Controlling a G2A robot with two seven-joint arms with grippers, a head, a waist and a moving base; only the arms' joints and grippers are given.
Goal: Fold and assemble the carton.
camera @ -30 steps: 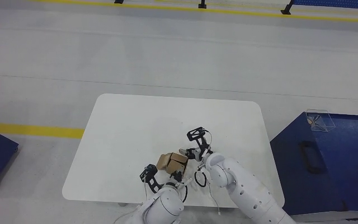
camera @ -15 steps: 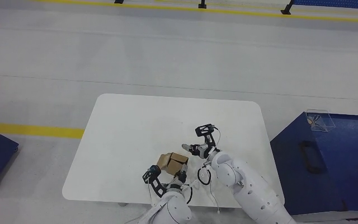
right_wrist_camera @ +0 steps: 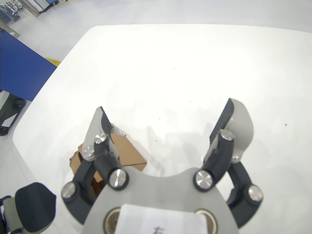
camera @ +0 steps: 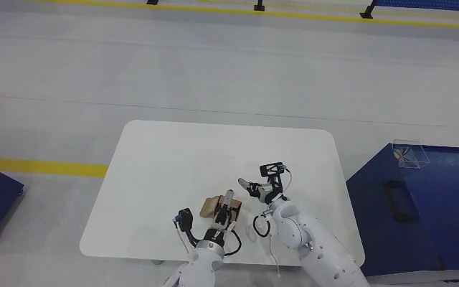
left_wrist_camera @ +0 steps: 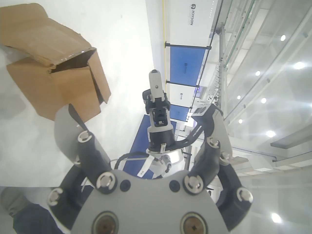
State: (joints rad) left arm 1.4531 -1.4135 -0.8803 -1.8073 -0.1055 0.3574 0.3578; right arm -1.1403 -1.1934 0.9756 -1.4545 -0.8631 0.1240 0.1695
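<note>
Cardboard carton [left_wrist_camera: 53,74], brown and half-formed, lies at the near edge of the white table [camera: 165,165]. My left gripper [left_wrist_camera: 141,107] and right gripper [right_wrist_camera: 165,105] gape empty; I'd brace one side and press the flap squarely.

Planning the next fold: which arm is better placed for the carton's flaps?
Probably left: the open left hand is beside the brown cardboard carton, by its gaping flaps; the open right hand hangs apart over the white table.

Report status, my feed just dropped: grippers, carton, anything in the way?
Left gripper open, at the carton. Right gripper open, empty, apart from it. Carton on table, end flaps ajar. No obstruction seen.
</note>
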